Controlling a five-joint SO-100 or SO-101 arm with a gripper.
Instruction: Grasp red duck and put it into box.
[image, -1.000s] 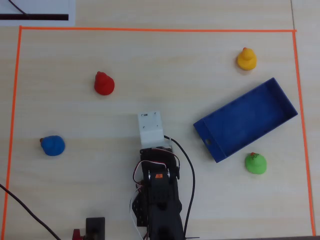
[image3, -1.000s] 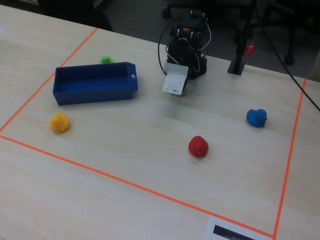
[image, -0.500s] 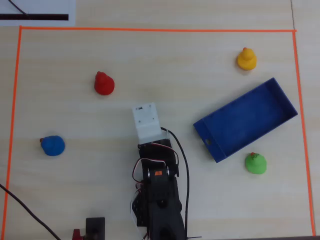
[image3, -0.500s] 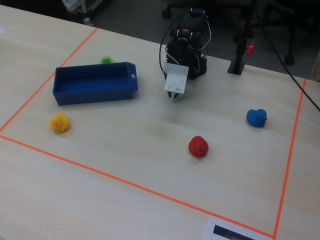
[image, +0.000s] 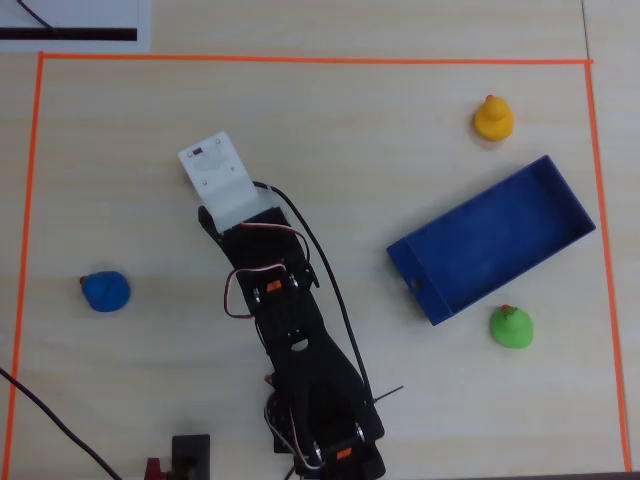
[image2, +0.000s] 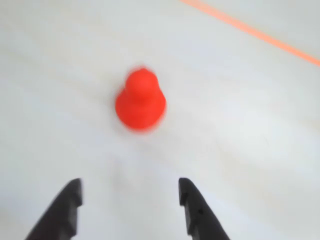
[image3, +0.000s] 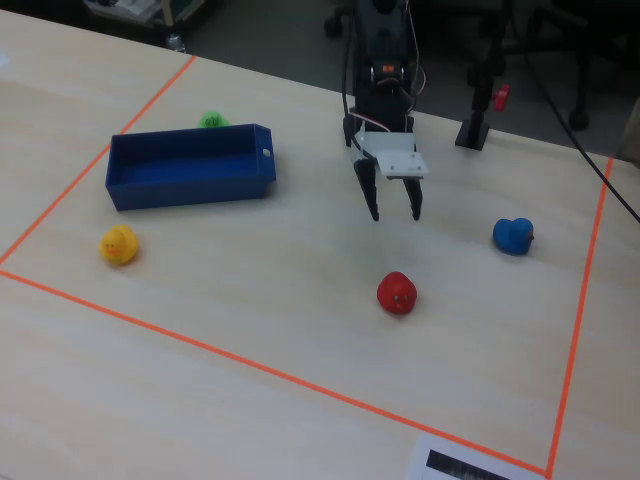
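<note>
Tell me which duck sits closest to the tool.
The red duck, just beyond the open tool; the blue, yellow and green ducks sit farther off.

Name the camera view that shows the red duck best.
The fixed view: the red duck is sharp and sits in context, on the table below the open gripper. The wrist view shows it larger but blurred. In the overhead view the arm hides it.
</note>
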